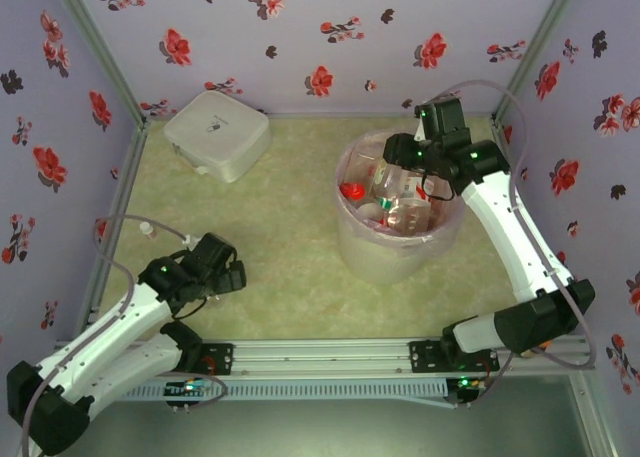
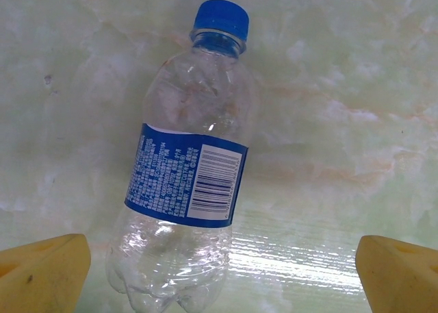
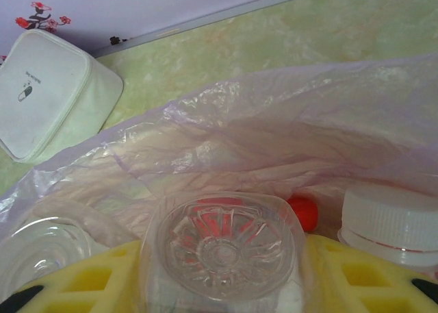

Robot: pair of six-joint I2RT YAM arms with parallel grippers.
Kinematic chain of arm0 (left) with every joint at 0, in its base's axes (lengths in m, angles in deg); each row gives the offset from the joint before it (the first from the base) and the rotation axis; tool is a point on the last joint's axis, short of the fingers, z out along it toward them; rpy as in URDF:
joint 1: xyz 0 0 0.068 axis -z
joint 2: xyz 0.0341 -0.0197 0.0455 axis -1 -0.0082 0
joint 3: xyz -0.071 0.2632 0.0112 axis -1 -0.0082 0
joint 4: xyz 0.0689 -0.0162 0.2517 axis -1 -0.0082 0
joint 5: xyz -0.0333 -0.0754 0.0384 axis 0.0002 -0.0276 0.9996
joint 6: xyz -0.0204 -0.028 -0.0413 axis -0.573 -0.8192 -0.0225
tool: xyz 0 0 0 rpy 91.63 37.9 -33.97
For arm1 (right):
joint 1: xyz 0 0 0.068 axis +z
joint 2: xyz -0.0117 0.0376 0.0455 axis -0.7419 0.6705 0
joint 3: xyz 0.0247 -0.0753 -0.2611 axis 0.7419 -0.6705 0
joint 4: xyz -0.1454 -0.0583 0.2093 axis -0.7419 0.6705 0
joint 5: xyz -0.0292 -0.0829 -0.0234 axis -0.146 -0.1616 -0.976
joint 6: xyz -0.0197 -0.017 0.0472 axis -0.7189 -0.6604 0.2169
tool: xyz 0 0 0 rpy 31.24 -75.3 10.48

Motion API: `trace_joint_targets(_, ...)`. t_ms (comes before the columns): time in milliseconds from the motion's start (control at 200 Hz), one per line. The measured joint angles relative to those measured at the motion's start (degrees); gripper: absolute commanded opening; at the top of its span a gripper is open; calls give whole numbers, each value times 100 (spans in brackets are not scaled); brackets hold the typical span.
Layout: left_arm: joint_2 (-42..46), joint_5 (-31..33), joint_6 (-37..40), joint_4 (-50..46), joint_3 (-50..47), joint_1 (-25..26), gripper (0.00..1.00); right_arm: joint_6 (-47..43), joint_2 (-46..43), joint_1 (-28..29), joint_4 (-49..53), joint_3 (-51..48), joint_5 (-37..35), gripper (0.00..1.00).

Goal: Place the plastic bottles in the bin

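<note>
Slippage is the risk: the right fingers [image 3: 89, 285], clamped on a clear bottle [image 3: 222, 248] above the bin [image 1: 350, 242], could release it onto the rim, while the left fingers [image 2: 48, 272], spread apart around the blue-capped bottle [image 2: 185, 183] lying on the worktop [image 2: 342, 121], may squirt it sideways

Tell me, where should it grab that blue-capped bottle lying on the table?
Across the blue label, coming straight down from above, one finger on each long side. The bottle lies flat on the table, and that band is its straightest section.
</note>
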Motion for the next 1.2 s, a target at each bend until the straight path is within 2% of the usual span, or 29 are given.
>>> trace_joint_targets(95, 26, 46, -111, 66, -107, 0, 100, 4, -63, -13, -114, -103, 48, 32)
trace_joint_targets(195, -48, 61, -188, 103, -197, 0, 100, 2, -85, -37, -146, -131, 109, 54)
trace_joint_targets(265, -122, 79, -210, 120, -216, 0, 100, 4, -101, -42, -157, -125, 151, 67)
trace_joint_targets(390, -197, 92, -214, 153, -221, 0, 100, -61, -107, -48, -57, 7, 153, 78)
trace_joint_targets(515, -205, 109, -236, 153, -223, 0, 100, -227, -107, -61, 273, 310, -13, 84)
trace_joint_targets(625, -256, 149, -273, 151, -227, 0, 100, -415, -107, -103, 481, 640, -186, 84)
trace_joint_targets(685, -304, 164, -284, 151, -227, 0, 100, -498, -107, -125, 544, 780, -256, 81)
trace_joint_targets(970, -396, 208, -343, 149, -262, 0, 100, -643, 31, -140, 540, 761, -221, 45)
trace_joint_targets(1200, -420, 205, -409, 149, -264, 2, 99, -599, 57, -140, 181, 221, -44, 41)
